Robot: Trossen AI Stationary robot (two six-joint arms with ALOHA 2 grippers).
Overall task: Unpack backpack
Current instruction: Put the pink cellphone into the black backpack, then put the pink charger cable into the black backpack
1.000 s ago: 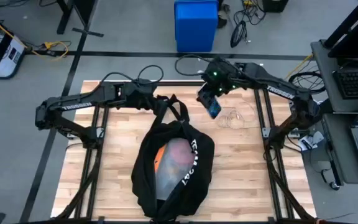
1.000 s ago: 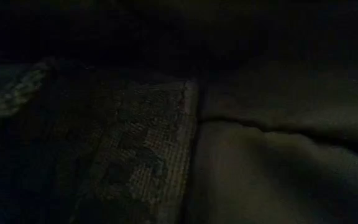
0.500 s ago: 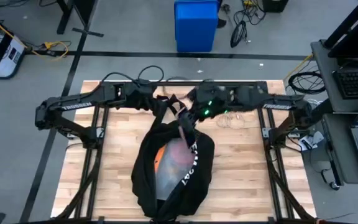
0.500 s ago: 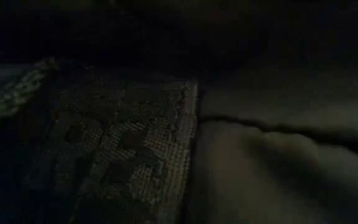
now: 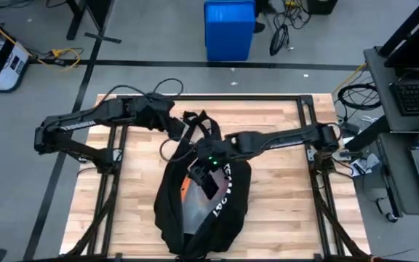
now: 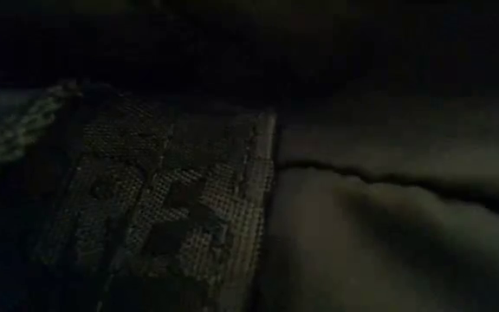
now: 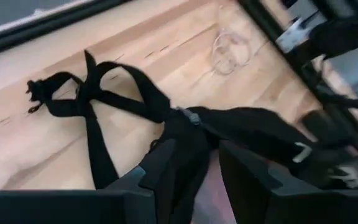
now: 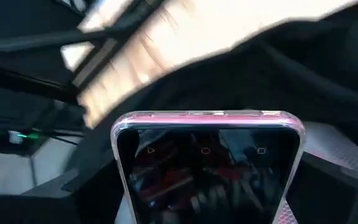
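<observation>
The backpack [image 5: 201, 196] lies in the middle of the wooden surface [image 5: 278, 211], its open mouth facing up and showing orange and pale contents inside; its black straps [image 7: 98, 102] trail away from the body toward the surface's far edge.

The right tool [image 5: 208, 182] hangs directly over the backpack's open mouth, with the right arm stretched across from the right side of the surface. It is clamped on a smartphone [image 8: 207, 168] with a pink-edged case: in the right wrist view the phone's dark screen fills the space between the two fingers, and black backpack fabric lies just beyond its top edge. In the high view the phone shows as a dark slab just under the tool, above the orange contents.

The left tool [image 7: 188, 171] sits at the backpack's upper end, on the side nearest the straps. Its two fingers stand slightly apart with black fabric of the backpack's top lying beyond them, so it is open and holds nothing. Beyond this tool the straps fan out over bare wood, and farther off a small clear loop of something [image 7: 232, 51] lies on the surface, well apart from the bag.

The low view is almost wholly filled by dark woven fabric pressed close to it, with a stitched seam running down the middle.
</observation>
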